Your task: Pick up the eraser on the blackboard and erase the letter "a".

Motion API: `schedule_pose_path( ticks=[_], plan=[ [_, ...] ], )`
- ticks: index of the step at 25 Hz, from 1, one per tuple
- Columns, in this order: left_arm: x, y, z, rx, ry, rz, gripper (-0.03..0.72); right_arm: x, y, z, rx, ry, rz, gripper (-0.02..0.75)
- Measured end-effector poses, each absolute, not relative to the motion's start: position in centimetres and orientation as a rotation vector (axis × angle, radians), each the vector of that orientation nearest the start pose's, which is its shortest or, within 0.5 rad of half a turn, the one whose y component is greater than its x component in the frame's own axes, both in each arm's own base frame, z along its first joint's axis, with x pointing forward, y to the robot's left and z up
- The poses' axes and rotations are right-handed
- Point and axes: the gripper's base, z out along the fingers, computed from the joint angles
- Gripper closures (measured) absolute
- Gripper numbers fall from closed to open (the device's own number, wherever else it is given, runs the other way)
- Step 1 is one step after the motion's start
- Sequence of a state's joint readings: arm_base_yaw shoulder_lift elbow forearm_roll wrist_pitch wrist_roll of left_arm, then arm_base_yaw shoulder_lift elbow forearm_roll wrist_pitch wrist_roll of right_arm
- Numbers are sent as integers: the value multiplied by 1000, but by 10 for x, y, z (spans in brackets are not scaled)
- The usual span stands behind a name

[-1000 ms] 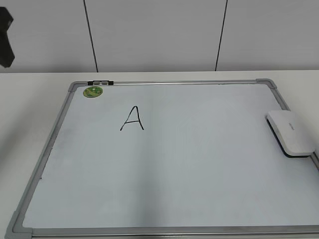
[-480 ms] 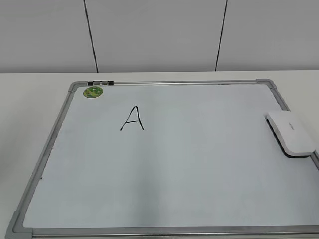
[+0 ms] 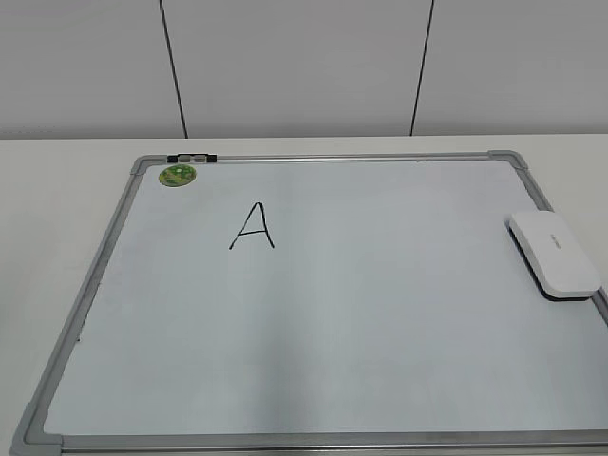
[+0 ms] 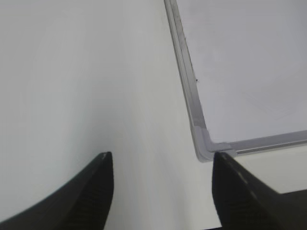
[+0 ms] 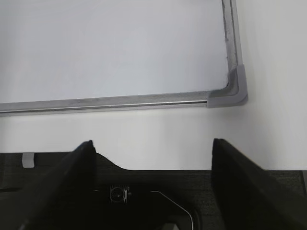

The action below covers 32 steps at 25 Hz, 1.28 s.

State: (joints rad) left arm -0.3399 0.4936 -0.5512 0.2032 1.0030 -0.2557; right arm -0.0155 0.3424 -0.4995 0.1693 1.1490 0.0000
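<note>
Whiteboard [image 3: 380, 323] lies flat on white desk [image 3: 57, 190]. Eraser [image 3: 555, 254] rests at the whiteboard's right edge, touching the frame, apart from both tools. Only marking: capital "A" [image 3: 252, 226], upper left of the whiteboard, below green magnet [image 3: 177, 175]. Left tool [image 4: 158, 165] spread wide, holding nothing, over desk beside a whiteboard corner. Right tool [image 5: 152, 148] spread wide, holding nothing, near another corner.

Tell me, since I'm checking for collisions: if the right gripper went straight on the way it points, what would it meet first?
Probably bare table, then the whiteboard at its near frame rail beside the grey corner. The right gripper is open and empty; its height above the table is unclear.
</note>
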Motion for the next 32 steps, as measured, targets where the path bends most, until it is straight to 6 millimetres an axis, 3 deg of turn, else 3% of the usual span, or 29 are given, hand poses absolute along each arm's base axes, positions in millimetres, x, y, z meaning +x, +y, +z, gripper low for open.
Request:
schedule_pose_path(
  ticks=[8, 18, 32],
  plan=[
    [58, -5, 285, 148, 2275, -69, 215, 42, 13, 266, -89, 2442, 166, 185],
    [51, -4, 275, 150, 2401, -54, 215, 42, 11, 265, -120, 2442, 127, 185],
    [51, -3, 272, 152, 2413, -44, 215, 42, 12, 264, -121, 2446, 138, 185]
  ],
)
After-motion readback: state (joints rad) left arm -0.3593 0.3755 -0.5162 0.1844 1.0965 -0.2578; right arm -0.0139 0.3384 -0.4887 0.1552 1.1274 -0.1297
